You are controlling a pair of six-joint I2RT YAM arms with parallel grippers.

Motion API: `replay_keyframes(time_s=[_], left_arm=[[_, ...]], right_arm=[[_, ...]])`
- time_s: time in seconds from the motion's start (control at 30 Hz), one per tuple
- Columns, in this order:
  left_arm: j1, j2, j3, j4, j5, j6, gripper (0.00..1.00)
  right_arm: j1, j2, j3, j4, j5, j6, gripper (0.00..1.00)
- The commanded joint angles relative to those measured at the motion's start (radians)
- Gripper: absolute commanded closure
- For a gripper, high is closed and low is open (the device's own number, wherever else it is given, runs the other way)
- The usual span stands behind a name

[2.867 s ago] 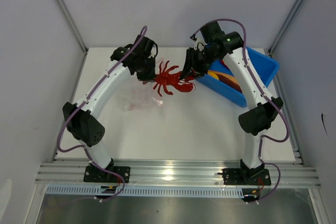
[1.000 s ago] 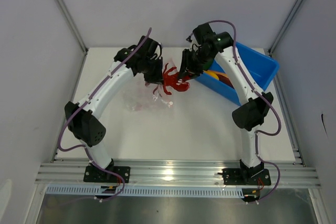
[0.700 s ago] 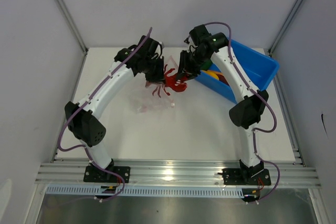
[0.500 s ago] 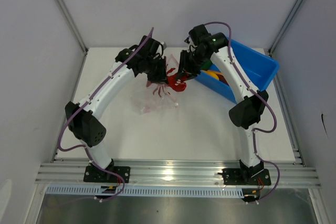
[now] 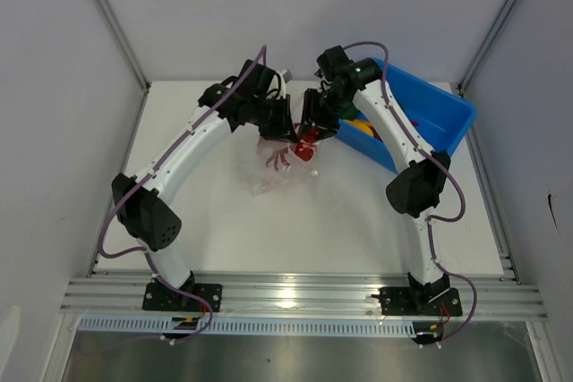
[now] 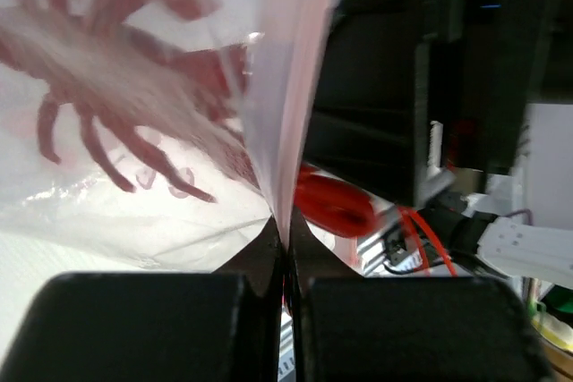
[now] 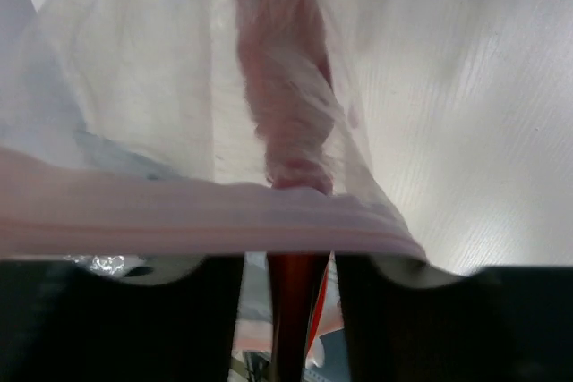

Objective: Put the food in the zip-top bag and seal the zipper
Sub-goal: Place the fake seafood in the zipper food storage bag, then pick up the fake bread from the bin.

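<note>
The left gripper pinches tight the edge of the clear crinkly plastic zip-top bag. The red plastic toy crab lies partly inside, its end loose between the opening fingers of the right gripper beside the pale pink zipper strip.

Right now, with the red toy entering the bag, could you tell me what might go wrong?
The left end effector pinches only one edge of the zip-top bag, so the film could slip free. The red toy may catch on the zipper where the right end effector lets go of it.
</note>
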Motion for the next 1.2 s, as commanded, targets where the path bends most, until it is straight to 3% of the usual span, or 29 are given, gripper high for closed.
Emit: replay_keyframes(time_s=[0.0, 0.03, 0.07, 0.1, 0.57, 0.87, 1.17], left_arm=[[-0.009, -0.012, 0.033, 0.064, 0.103, -0.026, 0.99], [-0.010, -0.012, 0.033, 0.066, 0.110, -0.028, 0.99], [-0.010, -0.015, 0.031, 0.069, 0.116, -0.025, 0.99], [-0.009, -0.018, 0.031, 0.069, 0.116, -0.023, 0.99], [0.022, -0.047, 0.013, 0.080, 0.138, -0.011, 1.00], [0.053, -0.035, 0.002, 0.066, 0.150, 0.006, 1.00], [0.053, -0.025, 0.001, 0.052, 0.158, 0.050, 1.00]], right_arm=[[0.011, -0.001, 0.053, -0.010, 0.020, 0.018, 0.51], [0.011, -0.002, 0.054, -0.006, 0.017, 0.017, 0.39], [0.011, -0.005, 0.053, 0.002, 0.015, 0.017, 0.03], [0.011, -0.013, 0.053, 0.007, 0.009, 0.008, 0.01], [-0.046, -0.194, 0.039, 0.036, 0.066, -0.041, 0.01], [-0.306, -0.313, -0.134, 0.175, 0.034, 0.021, 0.01], [-0.443, -0.226, -0.225, 0.317, 0.277, -0.086, 0.02]])
